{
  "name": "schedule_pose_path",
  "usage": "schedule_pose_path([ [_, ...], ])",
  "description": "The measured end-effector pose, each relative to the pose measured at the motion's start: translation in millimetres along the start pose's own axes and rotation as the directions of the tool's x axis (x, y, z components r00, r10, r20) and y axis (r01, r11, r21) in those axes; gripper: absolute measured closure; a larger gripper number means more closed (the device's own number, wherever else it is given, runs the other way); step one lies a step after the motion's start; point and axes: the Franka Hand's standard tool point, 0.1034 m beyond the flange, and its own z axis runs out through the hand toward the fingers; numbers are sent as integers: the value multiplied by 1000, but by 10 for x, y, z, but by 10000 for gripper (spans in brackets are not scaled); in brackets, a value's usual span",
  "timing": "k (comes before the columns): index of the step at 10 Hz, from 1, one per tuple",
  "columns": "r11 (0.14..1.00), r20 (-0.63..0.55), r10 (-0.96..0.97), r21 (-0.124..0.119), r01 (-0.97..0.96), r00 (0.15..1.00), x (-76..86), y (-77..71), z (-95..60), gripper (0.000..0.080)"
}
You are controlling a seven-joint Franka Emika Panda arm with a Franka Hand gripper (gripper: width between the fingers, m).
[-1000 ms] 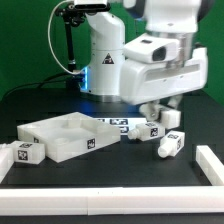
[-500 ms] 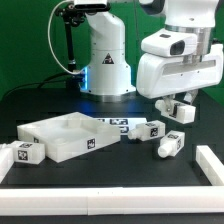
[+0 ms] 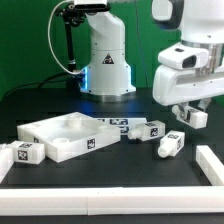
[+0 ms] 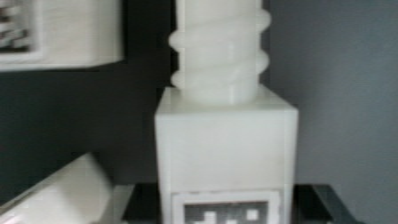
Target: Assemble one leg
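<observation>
Gripper holds one leg in the air, at the exterior view's right.

From the exterior view's left: a loose leg [image 3: 25, 153] lies alone, then the panel [image 3: 62, 132], the marker board [image 3: 112, 123], a second loose leg [image 3: 151, 130] and a third loose leg [image 3: 171, 145]. To the right of these last two hangs the gripper [image 3: 186, 110], clenched on the held leg [image 3: 196, 118]. The wrist view shows its threaded end pointing away from the fingers. The risk, I think, is on the way to the panel: a low path can knock the loose legs, and a tilted thread can push the panel away, because nothing seems to fix it.
</observation>
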Motion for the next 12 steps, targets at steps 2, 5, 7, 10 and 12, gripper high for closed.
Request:
schedule_pose_path([
  [2, 1000, 16, -2, 9, 2, 1000, -47, -41, 145, 517],
  [5, 1000, 17, -5, 10, 4, 1000, -56, -44, 168, 508],
  [7, 1000, 22, -9, 8, 9, 1000, -56, -42, 154, 338],
  [10, 1000, 86, 1, -6, 0, 996, 68, 288, -408, 164],
  [12, 999, 74, 42, 15, -43, 996, 195, 474, -487, 152],
])
